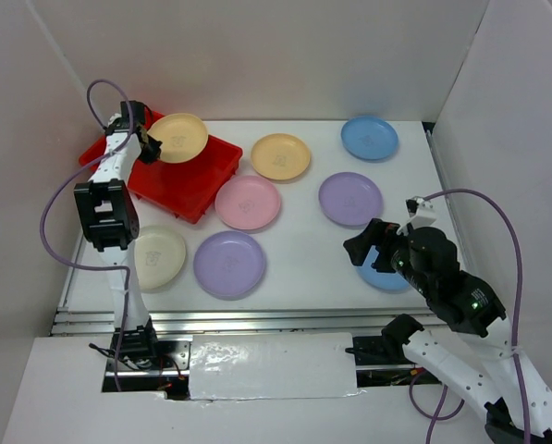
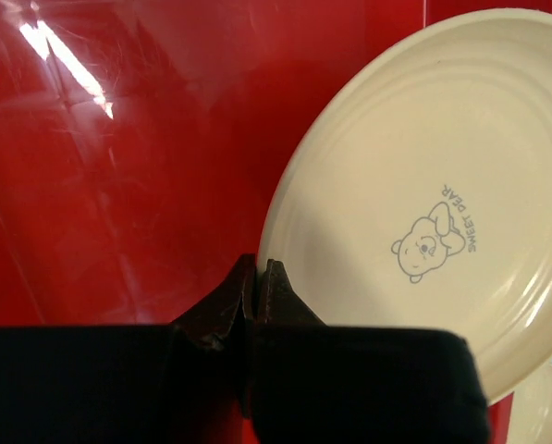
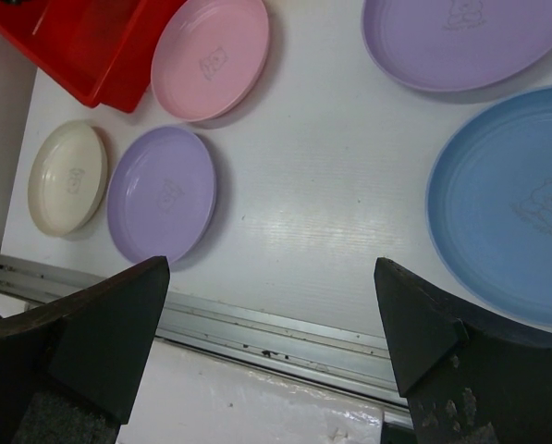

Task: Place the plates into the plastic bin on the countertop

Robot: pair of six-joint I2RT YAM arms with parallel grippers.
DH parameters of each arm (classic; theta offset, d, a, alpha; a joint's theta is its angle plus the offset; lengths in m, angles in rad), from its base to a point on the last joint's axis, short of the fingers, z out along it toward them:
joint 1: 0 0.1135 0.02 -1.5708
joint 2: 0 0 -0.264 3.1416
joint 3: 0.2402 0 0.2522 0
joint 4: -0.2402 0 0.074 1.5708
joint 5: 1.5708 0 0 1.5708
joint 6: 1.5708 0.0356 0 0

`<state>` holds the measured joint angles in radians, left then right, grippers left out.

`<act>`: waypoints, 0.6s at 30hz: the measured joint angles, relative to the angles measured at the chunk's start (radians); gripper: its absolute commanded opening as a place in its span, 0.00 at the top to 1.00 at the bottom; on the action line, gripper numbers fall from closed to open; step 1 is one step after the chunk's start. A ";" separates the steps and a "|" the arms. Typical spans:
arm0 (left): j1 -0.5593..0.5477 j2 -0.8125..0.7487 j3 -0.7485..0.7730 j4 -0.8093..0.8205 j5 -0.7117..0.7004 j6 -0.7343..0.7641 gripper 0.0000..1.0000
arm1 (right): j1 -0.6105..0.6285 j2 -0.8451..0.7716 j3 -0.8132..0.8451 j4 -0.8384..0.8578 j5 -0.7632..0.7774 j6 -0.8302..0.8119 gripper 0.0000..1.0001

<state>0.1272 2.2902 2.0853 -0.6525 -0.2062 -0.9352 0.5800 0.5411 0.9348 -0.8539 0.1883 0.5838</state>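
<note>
My left gripper (image 1: pixel 149 145) is shut on the rim of a yellow plate (image 1: pixel 179 137) and holds it tilted over the red bin (image 1: pixel 188 185) at the back left. In the left wrist view the fingertips (image 2: pixel 274 277) pinch the plate's edge (image 2: pixel 423 185) above the bin floor (image 2: pixel 118 166). My right gripper (image 1: pixel 363 248) is open and empty, hovering over a blue plate (image 1: pixel 385 276) near the front right. On the countertop (image 1: pixel 303 240) lie orange-yellow (image 1: pixel 280 155), blue (image 1: pixel 369 137), pink (image 1: pixel 248 202), two purple (image 1: pixel 349 198) (image 1: pixel 229 264) and cream (image 1: pixel 157 257) plates.
A metal rail (image 3: pixel 257 324) runs along the front edge, below my right gripper (image 3: pixel 271 277). White walls close in the left, back and right sides. The right wrist view shows the blue plate (image 3: pixel 516 213), pink plate (image 3: pixel 211 55) and bin corner (image 3: pixel 81 37).
</note>
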 measured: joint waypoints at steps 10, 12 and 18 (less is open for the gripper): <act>-0.023 -0.135 -0.222 0.038 -0.063 -0.103 1.00 | 0.000 0.017 -0.030 0.025 -0.022 -0.005 0.00; -0.026 -0.199 -0.316 0.021 -0.099 -0.117 1.00 | 0.000 0.017 -0.033 0.031 -0.027 -0.002 0.00; -0.026 -0.238 -0.400 -0.008 -0.126 -0.120 0.37 | 0.001 0.014 -0.040 0.037 -0.036 0.002 0.00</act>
<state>0.1017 2.0518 1.6855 -0.6601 -0.3325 -1.0554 0.5808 0.5549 0.8951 -0.8165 0.1524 0.5858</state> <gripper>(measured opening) 0.298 0.997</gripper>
